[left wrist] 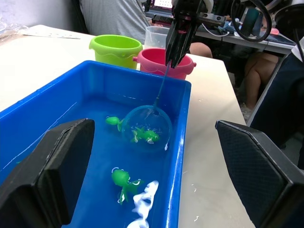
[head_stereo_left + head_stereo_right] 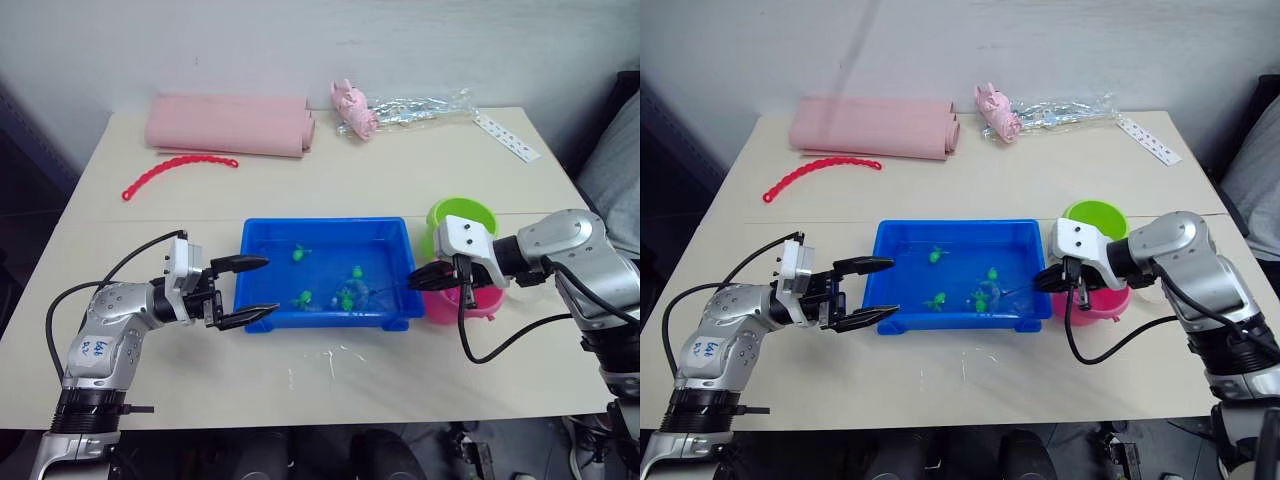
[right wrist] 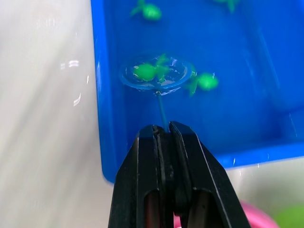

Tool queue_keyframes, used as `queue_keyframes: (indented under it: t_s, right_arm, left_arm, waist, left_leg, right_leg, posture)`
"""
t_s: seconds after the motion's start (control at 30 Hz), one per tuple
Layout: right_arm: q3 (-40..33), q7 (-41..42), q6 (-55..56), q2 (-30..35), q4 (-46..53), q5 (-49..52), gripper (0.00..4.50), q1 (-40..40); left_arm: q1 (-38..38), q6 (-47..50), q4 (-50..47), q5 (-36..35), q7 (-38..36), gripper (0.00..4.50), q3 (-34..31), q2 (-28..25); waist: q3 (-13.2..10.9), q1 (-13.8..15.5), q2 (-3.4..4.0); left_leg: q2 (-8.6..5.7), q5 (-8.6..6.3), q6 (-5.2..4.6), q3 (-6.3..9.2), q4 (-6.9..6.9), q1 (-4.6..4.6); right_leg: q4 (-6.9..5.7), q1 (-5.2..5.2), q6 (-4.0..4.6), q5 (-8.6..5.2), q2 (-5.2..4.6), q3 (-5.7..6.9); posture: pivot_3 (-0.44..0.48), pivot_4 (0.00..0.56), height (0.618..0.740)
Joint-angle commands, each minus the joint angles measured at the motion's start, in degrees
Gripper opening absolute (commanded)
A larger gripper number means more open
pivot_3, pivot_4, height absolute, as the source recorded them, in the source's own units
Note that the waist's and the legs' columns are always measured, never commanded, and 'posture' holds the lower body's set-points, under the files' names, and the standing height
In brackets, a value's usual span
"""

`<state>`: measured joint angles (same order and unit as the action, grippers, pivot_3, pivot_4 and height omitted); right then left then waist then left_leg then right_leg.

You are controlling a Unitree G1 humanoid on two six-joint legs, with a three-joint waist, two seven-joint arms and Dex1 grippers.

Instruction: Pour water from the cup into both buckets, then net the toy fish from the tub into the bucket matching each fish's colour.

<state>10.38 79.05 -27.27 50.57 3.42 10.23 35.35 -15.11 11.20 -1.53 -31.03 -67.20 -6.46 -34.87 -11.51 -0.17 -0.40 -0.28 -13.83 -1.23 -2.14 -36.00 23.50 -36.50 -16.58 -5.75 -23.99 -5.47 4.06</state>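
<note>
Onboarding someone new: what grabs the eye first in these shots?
The bright blue tub mid-table, with small green fish in the water. The right gripper pinches the net handle, its hoop down around one green fish. The left gripper is open at the tub's opposite end.

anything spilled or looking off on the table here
Yes: small wet splashes lie on the table just in front of the tub, near its front rim. Otherwise nothing looks askew; both buckets stand upright.

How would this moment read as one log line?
right gripper: shut on net | net: over green fish in tub | left gripper: open, beside tub
</note>
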Motion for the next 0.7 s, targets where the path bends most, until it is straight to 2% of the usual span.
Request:
queue_keyframes:
  t_s: [0.03,0.27,0.5,0.7]
  right_arm:
    - [-3.65,0.0,2.87,-0.94,-0.68,3.57,0.0,-1.41]
    - [-8.24,-1.93,4.05,-3.71,-1.43,8.4,0.0,-3.48]
    - [-15.32,-4.81,5.4,-3.75,3.33,13.69,0.0,-9.72]
    - [-26.84,-11.65,1.97,-4.99,15.38,21.54,0.0,-23.13]
  left_arm:
    - [-0.43,-0.24,-0.84,-0.8,-0.32,4.46,-1.13,-0.62]
    - [-0.15,-0.38,-0.51,-0.83,-0.67,4.46,-1.63,-1.01]
    - [-0.47,0.44,-0.93,-1.86,-0.21,4.46,-2.97,-1.12]
    - [-2.31,3.05,-0.84,-5.09,2.22,4.46,-5.44,0.13]
  waist:
    - [0.0,0.09,0.0]
    - [0.0,0.03,0.0]
    - [0.0,0.15,-0.01]
    - [-0.01,0.47,-0.02]
  left_leg:
    - [0.0,0.0,0.0,0.0,0.0,0.0]
    - [0.0,0.0,0.0,0.0,-0.01,0.0]
    - [0.0,0.0,0.0,0.0,0.01,0.02]
    - [0.0,0.0,0.0,0.06,0.05,0.04]
  right_leg:
    - [0.0,0.0,0.0,0.0,0.0,0.0]
    - [-0.01,0.0,0.0,0.0,0.0,0.0]
    - [0.01,0.01,0.0,0.0,0.0,0.02]
    - [0.0,0.04,0.0,0.0,0.0,0.08]
  posture:
    - [0.0,0.15,0.74]
    - [0.0,0.15,0.74]
    - [0.0,0.15,0.74]
    - [0.0,0.15,0.74]
